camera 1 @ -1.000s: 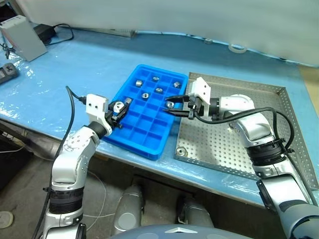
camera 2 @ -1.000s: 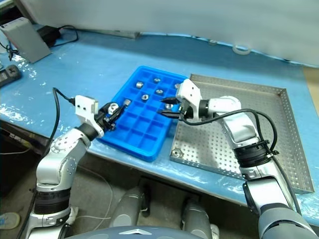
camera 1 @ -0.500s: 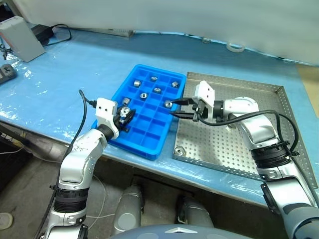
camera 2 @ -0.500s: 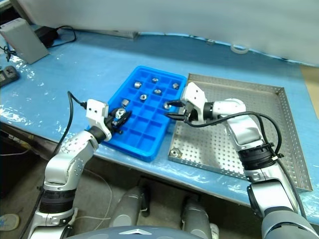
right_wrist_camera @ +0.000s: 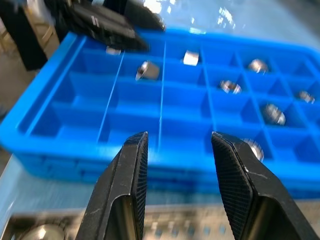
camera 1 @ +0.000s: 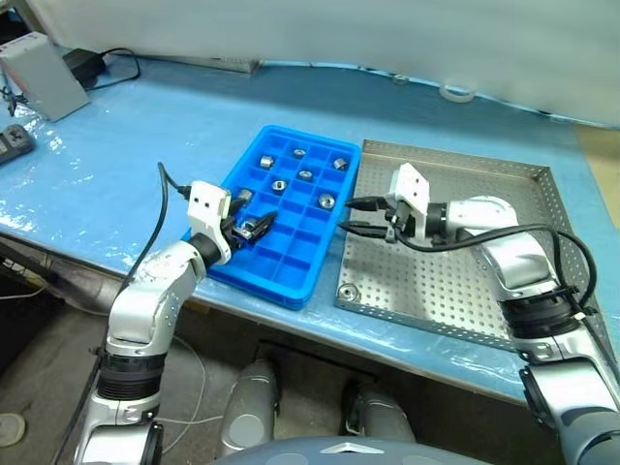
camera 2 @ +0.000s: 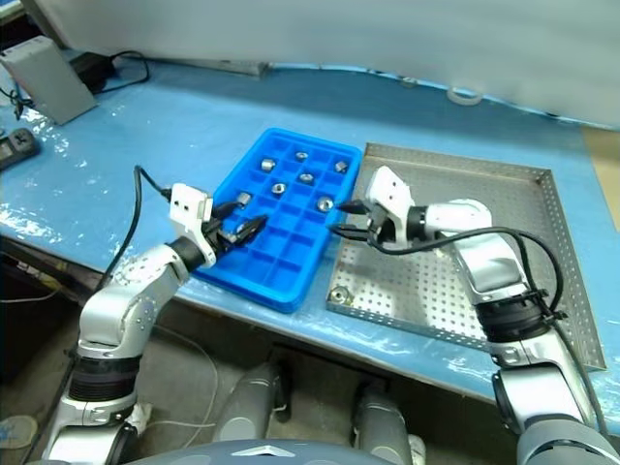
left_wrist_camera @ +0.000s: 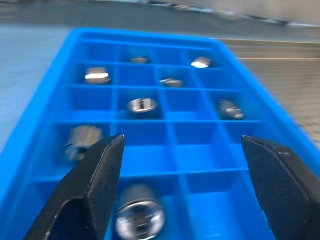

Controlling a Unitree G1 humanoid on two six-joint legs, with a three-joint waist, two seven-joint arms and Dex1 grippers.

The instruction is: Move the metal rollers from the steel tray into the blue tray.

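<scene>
From the left eye view, the left gripper (camera 1: 254, 225) hangs over the near left cells of the blue tray (camera 1: 254, 265) with its fingers spread apart; half a second ago it was pinched on a roller, and that roller now lies in the cell beneath it. The right gripper (camera 1: 360, 215) has drawn back off the tray edge to sit over the steel tray (camera 1: 542, 179), and a roller rests in a right-hand cell (camera 1: 326, 201). Most of the metal rollers (camera 1: 277, 184) lie one to a cell in the far half of the tray. One roller (camera 1: 347, 291) remains at the near left corner of the steel tray and at least one more by the right arm, so by this judgement the job is close to finished.

The right eye view gives the same layout on the blue-covered bench (camera 2: 145, 126).

In the left wrist view the two black fingers stand wide, and a just-released roller (left_wrist_camera: 140, 218) sits in the cell between them.

In the right wrist view the fingers show a narrow gap with nothing in it, so that gripper counts as closed and empty. A remaining roller (right_wrist_camera: 40, 233) shows blurred at the corner, the likely next pick.
</scene>
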